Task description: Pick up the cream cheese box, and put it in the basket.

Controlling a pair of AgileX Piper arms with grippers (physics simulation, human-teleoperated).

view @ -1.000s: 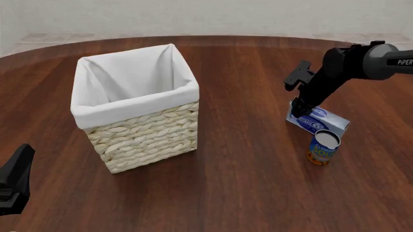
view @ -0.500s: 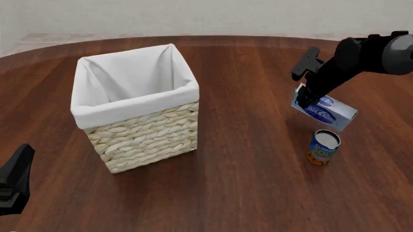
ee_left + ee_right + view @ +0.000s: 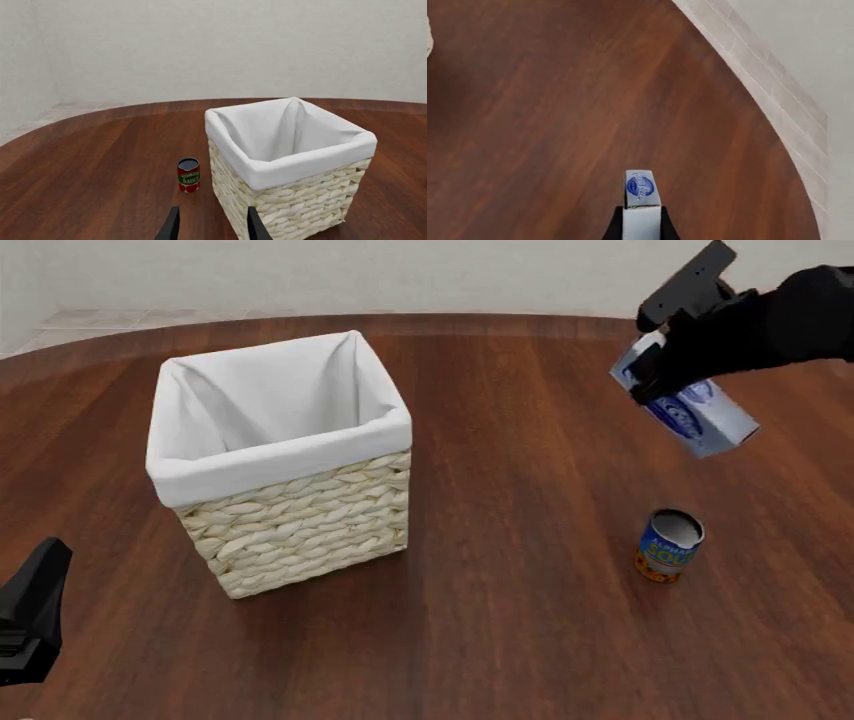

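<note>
The cream cheese box (image 3: 697, 412), white and pale blue with a dark-blue oval, hangs tilted in the air at the right, well above the table. My right gripper (image 3: 650, 368) is shut on its upper end. In the right wrist view the box (image 3: 641, 192) sits between the two black fingers (image 3: 616, 226), with the gripper (image 3: 641, 220) closed around it. The basket (image 3: 300, 530) of cream wicker with a white liner stands left of centre, far from the box. It also shows in the left wrist view (image 3: 293, 205). My left gripper (image 3: 212, 226) is open and empty, low beside the basket.
A blue-and-orange can (image 3: 669, 545) with a white top stands on the table below the lifted box. A small red tomato sauce can (image 3: 189, 175) stands beside the basket in the left wrist view. The dark wooden table's rounded far edge (image 3: 740, 85) runs near the right gripper.
My right gripper has lifted the cream cheese box off the table from beside the can, up and a little to the right. The left arm and basket have not moved.
</note>
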